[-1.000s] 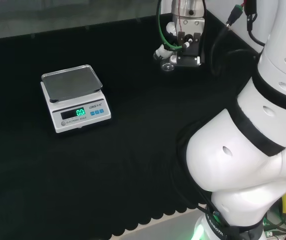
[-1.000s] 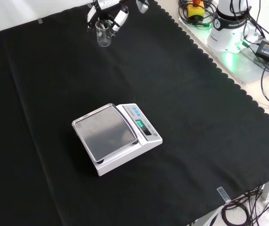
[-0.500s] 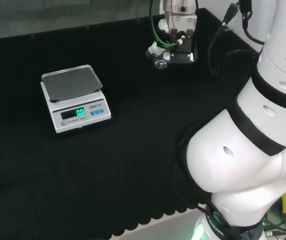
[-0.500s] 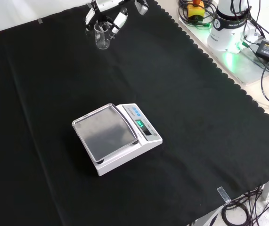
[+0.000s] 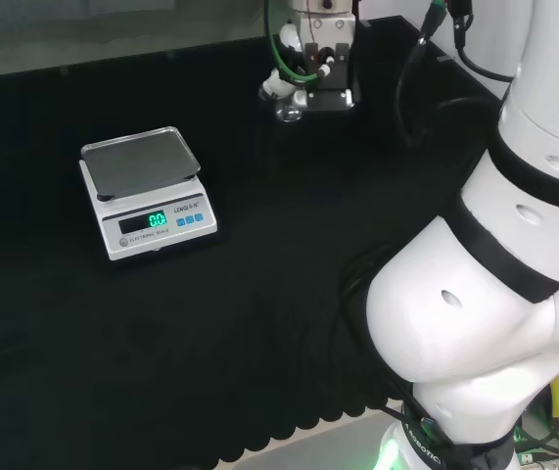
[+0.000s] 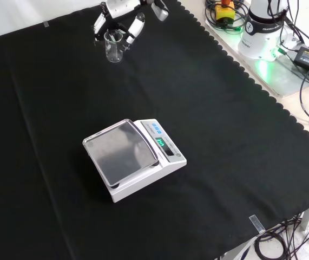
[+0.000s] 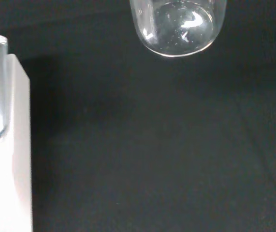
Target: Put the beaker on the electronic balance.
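The hand has its fingers curled round the beaker, likely light, slick, breakable glass best held by its sides.

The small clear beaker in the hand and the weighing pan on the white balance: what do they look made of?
The small clear beaker, held in the hand, looks like glass or clear plastic: see-through with bright glints. The weighing pan on the white balance looks like brushed metal, grey and dully reflective.
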